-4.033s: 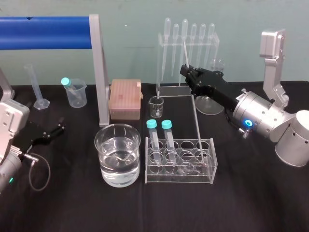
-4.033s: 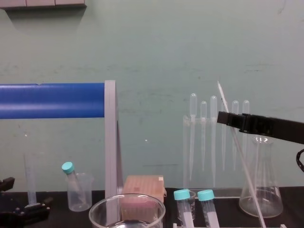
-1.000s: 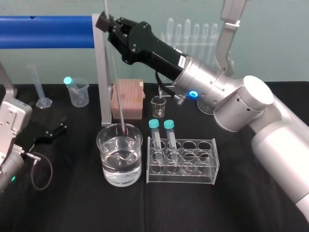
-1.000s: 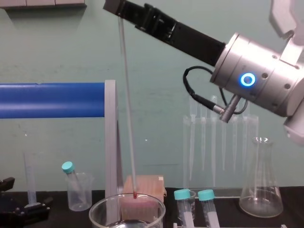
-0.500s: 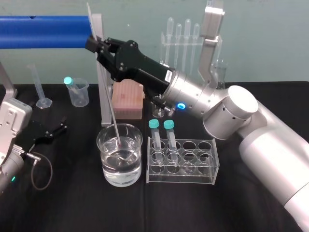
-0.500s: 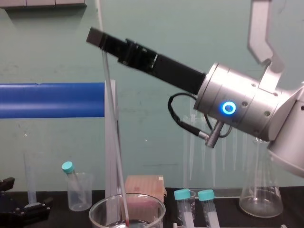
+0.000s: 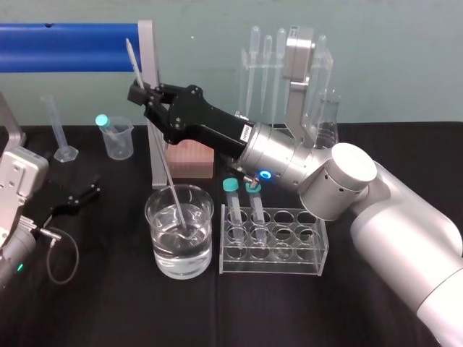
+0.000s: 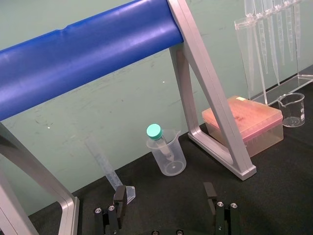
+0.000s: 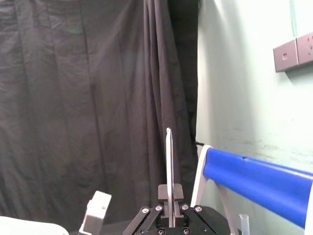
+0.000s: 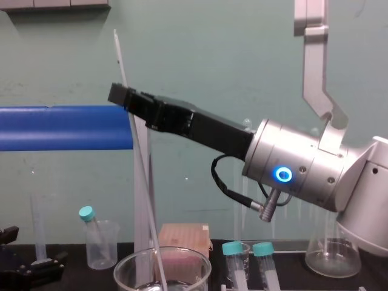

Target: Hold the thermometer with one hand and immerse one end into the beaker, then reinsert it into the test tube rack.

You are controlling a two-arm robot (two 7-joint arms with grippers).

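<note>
Right gripper (image 7: 143, 95): fingers clamped on the thermometer (image 7: 161, 155) below its upper end, raised above the beaker (image 7: 160, 253). Thermometer: long axis steep, top tilted toward the robot's left, lower end dipped in the water, close by the grey frame post (image 7: 147, 58). Beaker: set just beside the test tube rack (image 7: 289, 264), bare black table (image 7: 108, 303) in front. Left gripper (image 7: 76, 196): parked at the table's left, fingers spread.

Right pincer (image 7: 145, 96) holds tilted thermometer (image 7: 163, 159) dipped in beaker (image 7: 181, 253).
</note>
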